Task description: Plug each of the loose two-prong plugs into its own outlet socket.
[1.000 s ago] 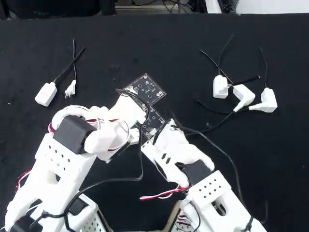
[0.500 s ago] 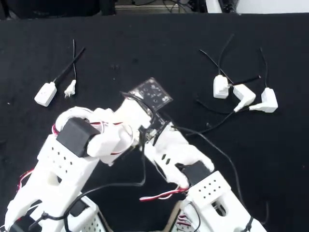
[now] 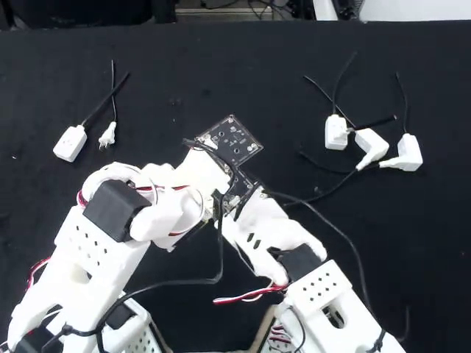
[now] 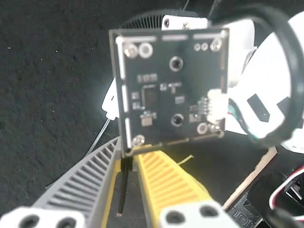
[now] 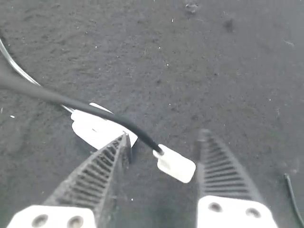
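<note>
Partly open and closing, the right arm's pincer (image 5: 165, 137) sets its two grey ribbed fingers on either side of a small flat white plug head (image 5: 175, 167) on a black cable and grips nothing. The plug hangs above the black cloth table (image 5: 228, 71), near a second white piece (image 5: 97, 129). The left arm's pincer (image 4: 129, 154), one finger grey and one yellow, is pressed almost together on a thin black cord (image 4: 122, 190). In the high view both arms meet mid-table. A white rectangular socket block (image 3: 70, 143) and a small white two-prong plug (image 3: 107, 136) lie on the left side. Three white angled plug bodies (image 3: 372, 145) with black leads cluster on the right.
</note>
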Controlling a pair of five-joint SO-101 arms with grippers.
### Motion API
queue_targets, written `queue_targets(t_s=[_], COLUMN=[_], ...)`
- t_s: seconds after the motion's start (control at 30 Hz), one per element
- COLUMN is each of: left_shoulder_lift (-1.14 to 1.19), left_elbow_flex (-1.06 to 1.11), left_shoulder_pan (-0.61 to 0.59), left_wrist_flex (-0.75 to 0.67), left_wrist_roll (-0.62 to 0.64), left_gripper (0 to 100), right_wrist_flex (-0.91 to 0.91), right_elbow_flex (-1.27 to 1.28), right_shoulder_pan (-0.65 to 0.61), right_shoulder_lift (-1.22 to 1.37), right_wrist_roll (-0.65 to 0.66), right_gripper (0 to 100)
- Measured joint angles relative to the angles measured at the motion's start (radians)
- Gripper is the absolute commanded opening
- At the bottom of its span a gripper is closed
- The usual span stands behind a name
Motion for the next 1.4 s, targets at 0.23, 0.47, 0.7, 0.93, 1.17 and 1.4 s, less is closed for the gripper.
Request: queue_targets(t_s=[0.23, 0.47, 0.7, 0.93, 1.17, 1.4], left_shoulder_lift=[0.000, 0.002, -0.002, -0.005, -0.014, -0.012], left_elbow_flex=[0.000, 0.000, -0.002, -0.083, -0.066, 0.293], left_shoulder_pan=[0.000, -0.017, -0.147, -0.288, -0.563, -0.815], left_wrist_flex=[0.000, -0.006, 0.002, -0.015, -0.020, -0.138], left_wrist_roll=[0.000, -0.005, 0.006, 0.006, 0.006, 0.006], left_gripper=[3, 4, 27, 28, 27, 27], right_wrist_flex=[0.000, -0.017, -0.015, -0.015, 0.192, 0.301], right_elbow_flex=[0.000, -0.005, -0.002, 0.000, -0.118, -0.169], right_shoulder_pan=[0.028, 0.143, 0.178, 0.184, 0.186, 0.186], right_shoulder_lift=[-0.003, -0.029, -0.014, -0.012, -0.012, -0.012], right_wrist_roll=[-0.035, -0.138, -0.147, -0.147, -0.147, -0.147], right_gripper=[1.1, 1.1, 1.1, 1.1, 1.1, 1.1])
